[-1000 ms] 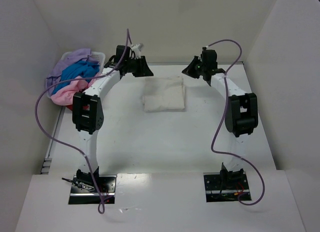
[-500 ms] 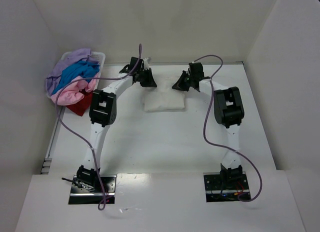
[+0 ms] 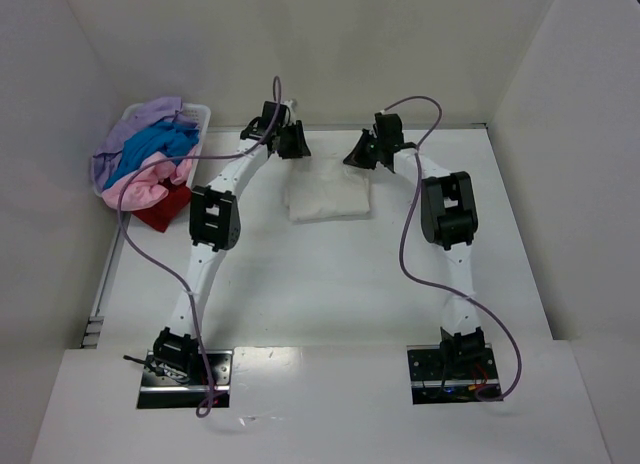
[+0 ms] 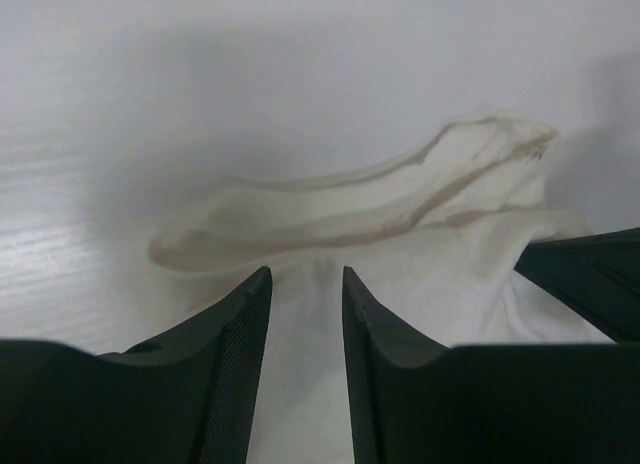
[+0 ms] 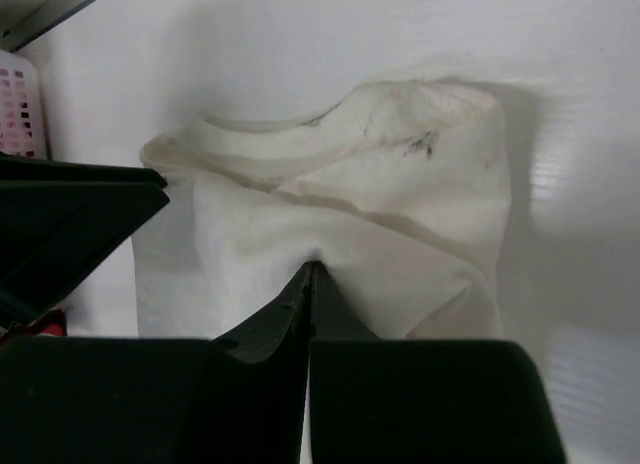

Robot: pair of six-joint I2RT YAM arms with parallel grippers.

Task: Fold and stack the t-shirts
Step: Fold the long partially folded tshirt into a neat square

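Grippers, two: the right gripper (image 5: 310, 269) is pressing, empty, on the cream-white t-shirt (image 5: 330, 209), with creases running into its closed tips. The left gripper (image 4: 304, 276) is hovering with its jaws narrowly parted over the same shirt's neck end, cloth showing in the gap and no pinch evident. That shirt is lying as a folded rectangle on the table (image 3: 330, 284), midway along the far edge. The other t-shirts (image 3: 150, 149) are waiting heaped in the white basket (image 3: 200, 110) at the far left corner. Step in hand, as judged: finishing the fold on the first shirt. The next move is calling for the right jaws to open. Room is lying open toward the near edge, while the back wall is crowding both wrists.
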